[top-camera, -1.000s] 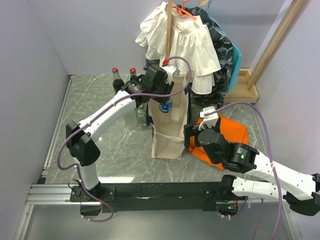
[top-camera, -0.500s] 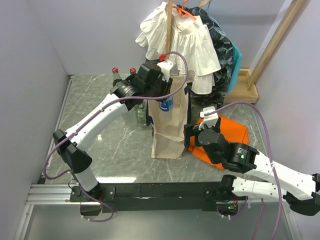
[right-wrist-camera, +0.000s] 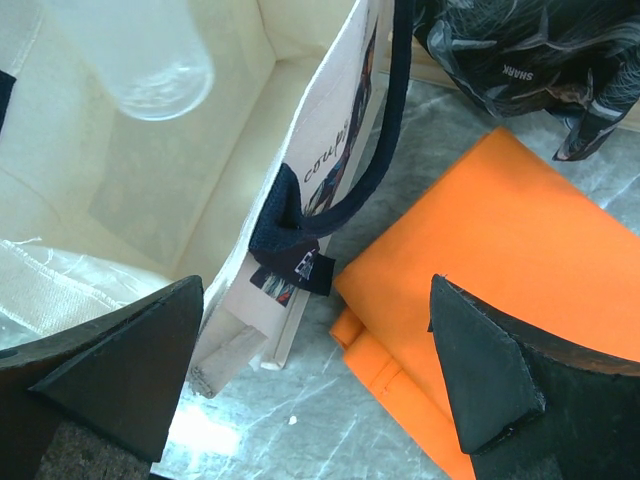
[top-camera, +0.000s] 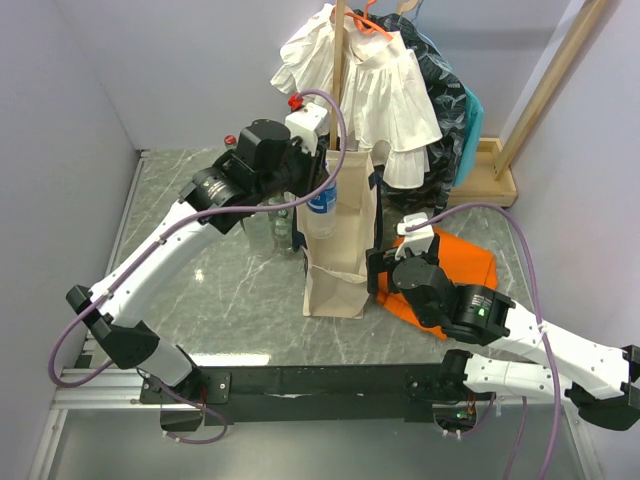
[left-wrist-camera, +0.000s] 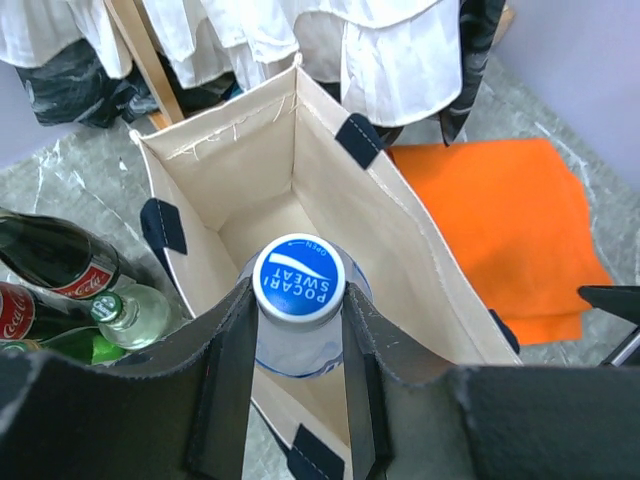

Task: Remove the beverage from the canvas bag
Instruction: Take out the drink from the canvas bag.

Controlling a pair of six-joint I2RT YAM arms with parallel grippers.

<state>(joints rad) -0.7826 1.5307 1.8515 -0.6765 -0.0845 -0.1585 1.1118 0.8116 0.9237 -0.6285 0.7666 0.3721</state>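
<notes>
The cream canvas bag (top-camera: 338,268) with navy handles stands upright mid-table. My left gripper (top-camera: 316,168) is above its mouth, shut on the neck of a clear Pocari Sweat bottle (top-camera: 321,208) that hangs partly above the rim. In the left wrist view the fingers clamp just under the blue cap (left-wrist-camera: 298,277), with the open bag (left-wrist-camera: 240,165) below. My right gripper (top-camera: 384,276) is open and empty by the bag's lower right side. In the right wrist view its jaws stand wide apart at the bag's wall (right-wrist-camera: 335,190) and navy handle (right-wrist-camera: 392,140), and the bottle's base (right-wrist-camera: 150,60) shows inside.
A folded orange cloth (top-camera: 455,265) lies right of the bag, under my right arm. Cola bottles (left-wrist-camera: 45,262) and a green glass bottle (left-wrist-camera: 130,315) stand left of the bag. A clothes rack with white garments (top-camera: 360,80) rises behind it. Walls close the left and back.
My left arm has risen and drawn back to the left, lifting the bottle up through the bag's mouth. The right arm and the bag have not moved.
</notes>
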